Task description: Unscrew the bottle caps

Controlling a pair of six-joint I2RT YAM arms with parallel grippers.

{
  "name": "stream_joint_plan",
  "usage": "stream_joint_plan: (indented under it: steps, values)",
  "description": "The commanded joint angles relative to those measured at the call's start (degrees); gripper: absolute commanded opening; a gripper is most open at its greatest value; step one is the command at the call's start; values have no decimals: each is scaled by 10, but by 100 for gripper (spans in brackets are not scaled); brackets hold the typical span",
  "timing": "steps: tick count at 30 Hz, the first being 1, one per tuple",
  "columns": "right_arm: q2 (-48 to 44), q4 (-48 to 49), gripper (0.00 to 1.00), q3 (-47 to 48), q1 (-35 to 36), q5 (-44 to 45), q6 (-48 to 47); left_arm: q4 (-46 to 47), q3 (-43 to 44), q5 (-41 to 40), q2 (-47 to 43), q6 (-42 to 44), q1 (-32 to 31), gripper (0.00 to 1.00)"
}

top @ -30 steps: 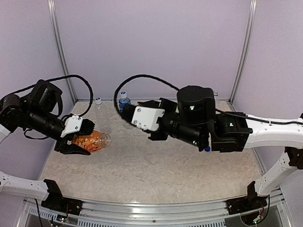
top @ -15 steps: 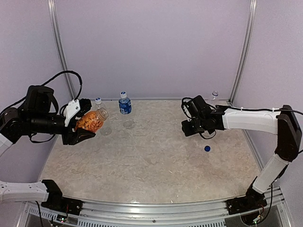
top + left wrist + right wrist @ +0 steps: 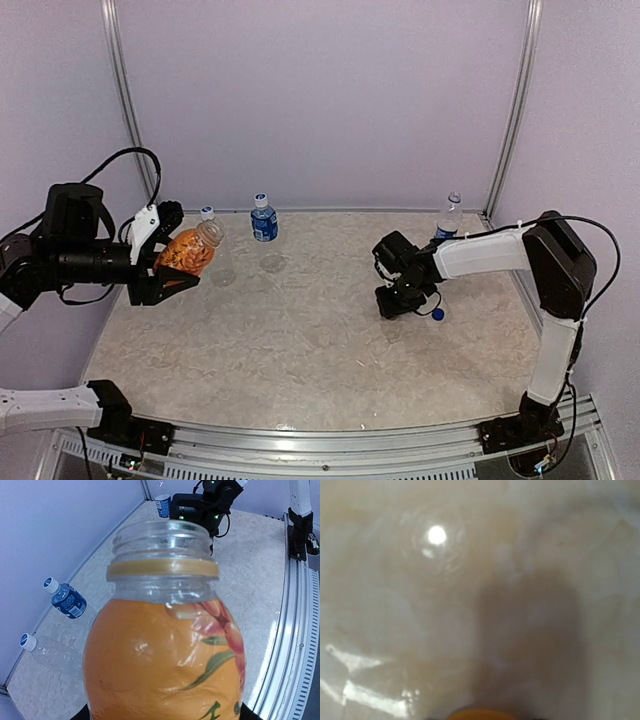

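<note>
Right pincer low over tabletop, apparently clamped on orange-brown cap, beside loose blue cap. I'd touch down, release, lift straight. Left pincer grips uncapped orange bottle, raised at left; keep neck up.

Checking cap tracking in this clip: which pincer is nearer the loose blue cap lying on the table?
Right. The right pincer is down at the table, just beside the blue cap. The left pincer is far across the table, holding the orange bottle aloft.
</note>
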Motion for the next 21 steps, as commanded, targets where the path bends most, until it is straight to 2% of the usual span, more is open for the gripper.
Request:
stream_joint_plan:
  steps: [1, 2, 3, 9, 12, 14, 17, 19, 21]
  values:
    - [18, -59, 73, 34, 3, -2, 11, 11, 3, 18, -1, -11, 4, 29]
    - [13, -70, 91, 45, 6, 2, 9, 11, 5, 23, -1, -12, 4, 29]
    - [6, -84, 98, 58, 11, 8, 6, 10, 7, 27, -1, -14, 4, 30]
    - [-53, -137, 99, 194, 67, 44, -38, 10, 21, 92, -8, -20, 4, 33]
    - [-83, -96, 99, 270, 130, 31, -104, 21, 24, 123, -12, -28, 4, 35]
    - [-113, 10, 99, 269, 189, -32, -191, 28, 23, 144, -17, -33, 4, 35]
    - [-165, 233, 99, 201, 248, -200, -281, 39, 23, 172, -29, -40, 4, 36]
    - [-185, 426, 99, 136, 252, -343, -243, 45, 21, 185, -33, -46, 4, 36]
    - [-165, 553, 99, 127, 253, -387, -182, 47, 19, 193, -34, -50, 3, 36]
